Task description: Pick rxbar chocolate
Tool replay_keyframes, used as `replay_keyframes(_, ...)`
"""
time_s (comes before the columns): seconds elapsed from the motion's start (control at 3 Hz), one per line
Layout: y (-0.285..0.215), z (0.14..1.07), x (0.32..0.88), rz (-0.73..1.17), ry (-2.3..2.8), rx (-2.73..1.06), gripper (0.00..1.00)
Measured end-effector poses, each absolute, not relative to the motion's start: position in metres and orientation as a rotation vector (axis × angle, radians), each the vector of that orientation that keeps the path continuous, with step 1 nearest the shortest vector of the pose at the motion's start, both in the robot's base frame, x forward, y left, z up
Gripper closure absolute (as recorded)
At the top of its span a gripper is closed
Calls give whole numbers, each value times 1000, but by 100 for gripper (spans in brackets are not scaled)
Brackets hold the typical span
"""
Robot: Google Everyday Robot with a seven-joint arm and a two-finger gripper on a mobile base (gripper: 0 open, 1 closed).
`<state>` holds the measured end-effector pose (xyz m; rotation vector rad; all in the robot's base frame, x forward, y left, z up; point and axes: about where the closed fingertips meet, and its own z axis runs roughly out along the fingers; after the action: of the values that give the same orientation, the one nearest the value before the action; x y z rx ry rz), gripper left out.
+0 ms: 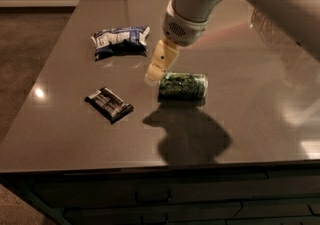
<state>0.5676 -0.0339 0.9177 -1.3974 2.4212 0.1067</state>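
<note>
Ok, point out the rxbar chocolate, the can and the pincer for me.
rxbar chocolate (109, 104), camera view, middle of the black wrapper.
green can (183, 87), camera view, middle of its side.
pincer (153, 76), camera view, lower end, beside the can's left end.

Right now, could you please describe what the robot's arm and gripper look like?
The arm is a smooth, white, rounded tube with a dotted vent patch and a pale green cap. The gripper, hovering beside the green can, is cream, tapering and blocky, with a small dark mark.
</note>
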Motion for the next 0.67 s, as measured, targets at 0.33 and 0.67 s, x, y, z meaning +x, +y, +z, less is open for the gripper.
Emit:
replay_keyframes(0.33,7,898,578,120,2439,-1394,0)
replay_keyframes(0.67,40,883,570,160,2437,-1430,0)
